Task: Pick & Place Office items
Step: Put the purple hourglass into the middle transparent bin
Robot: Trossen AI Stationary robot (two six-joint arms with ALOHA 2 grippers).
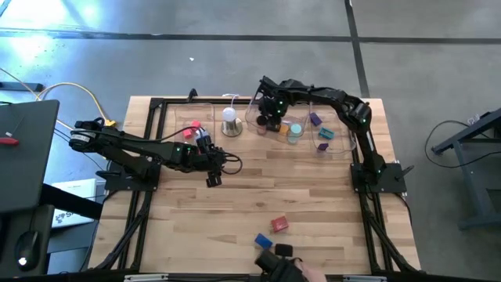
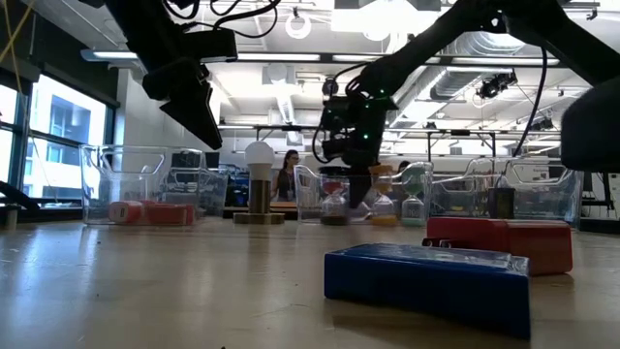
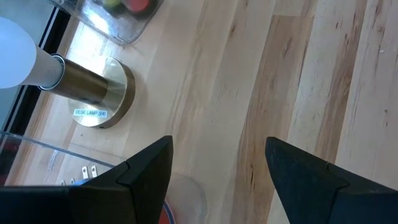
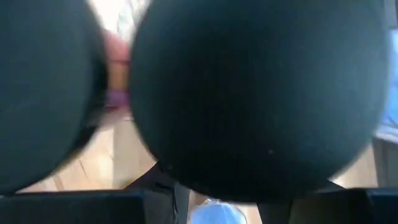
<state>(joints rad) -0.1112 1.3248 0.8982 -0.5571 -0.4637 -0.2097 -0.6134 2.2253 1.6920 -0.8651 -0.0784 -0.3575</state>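
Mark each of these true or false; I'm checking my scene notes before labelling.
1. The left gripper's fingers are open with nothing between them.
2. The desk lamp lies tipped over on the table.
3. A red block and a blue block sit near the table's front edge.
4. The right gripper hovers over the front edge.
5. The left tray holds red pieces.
1. True: the left gripper shows only bare wood between its fingers.
2. False: the desk lamp stands upright on its round base.
3. True: the red block and the blue block lie there.
4. False: the right gripper is at the back, over the right tray.
5. True: red pieces lie in the left tray.
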